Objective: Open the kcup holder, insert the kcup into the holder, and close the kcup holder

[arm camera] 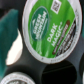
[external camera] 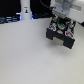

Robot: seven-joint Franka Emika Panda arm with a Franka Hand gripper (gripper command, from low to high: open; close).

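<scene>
The kcup holder (external camera: 60,36) is a black boxy unit toward the exterior view's right, with its drawer pulled out. In the wrist view the holder's (arm camera: 47,70) dark round slots show. My gripper (external camera: 61,25) hangs directly over the drawer, shut on the kcup (external camera: 61,22). The kcup (arm camera: 51,29) shows very close in the wrist view, its round green top with white print tilted over a slot. A teal finger (arm camera: 9,35) is beside it. Whether the kcup touches the slot I cannot tell.
A tall white bottle-like object (external camera: 25,10) with dark marks stands at the back on the exterior view's left. Another green-topped pod (arm camera: 17,79) sits in a slot of the drawer. The pale tabletop (external camera: 25,55) spreads in front of the holder.
</scene>
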